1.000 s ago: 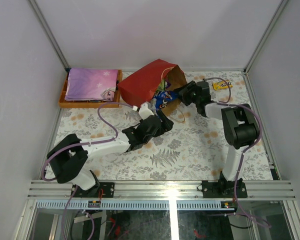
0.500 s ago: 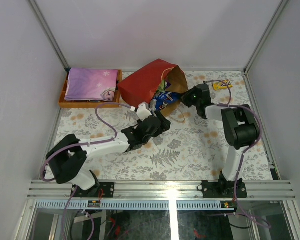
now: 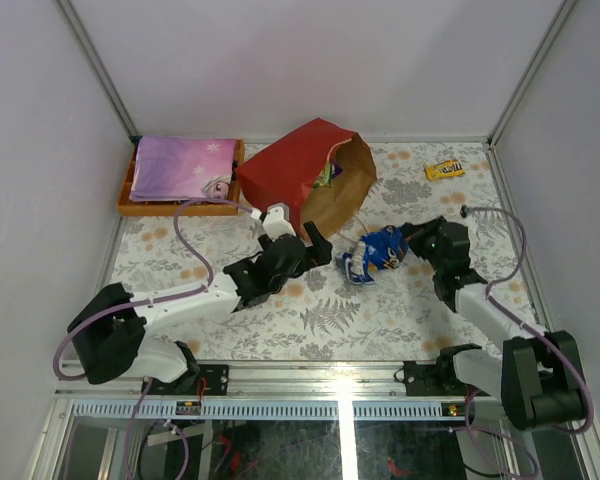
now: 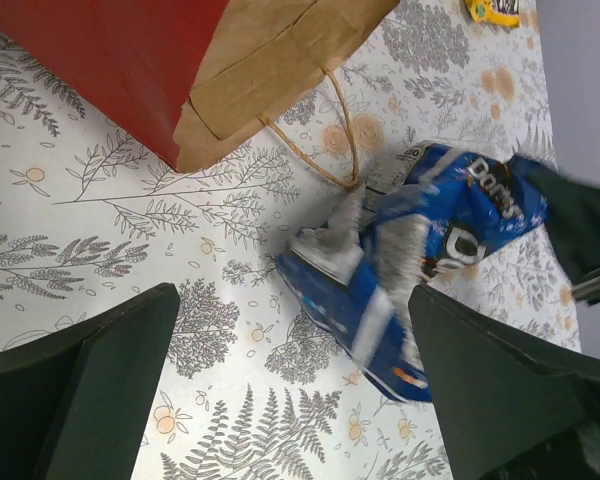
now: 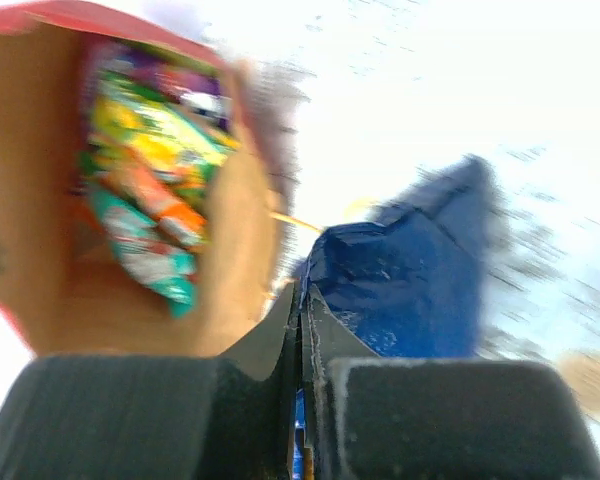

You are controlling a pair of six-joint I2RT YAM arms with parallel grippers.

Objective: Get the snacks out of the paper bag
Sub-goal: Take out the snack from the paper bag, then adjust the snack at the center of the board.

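Observation:
The red paper bag lies on its side, its brown mouth facing front right. Several snacks, green, orange and teal, still lie inside the paper bag. A blue-white chips bag hangs out over the table, and my right gripper is shut on its edge. In the right wrist view the right gripper pinches the blue bag. My left gripper stands open just left of it, nothing held. The left wrist view shows the left gripper wide apart, with the blue bag near its right finger.
A small yellow bar lies at the back right. An orange tray with a flat purple item stands at the back left. A thin loop handle of the paper bag rests on the floral cloth.
My right gripper closed on the blue bag and pulled it out of the paper bag's mouth toward the front right. The left gripper opened wider and drew back slightly.

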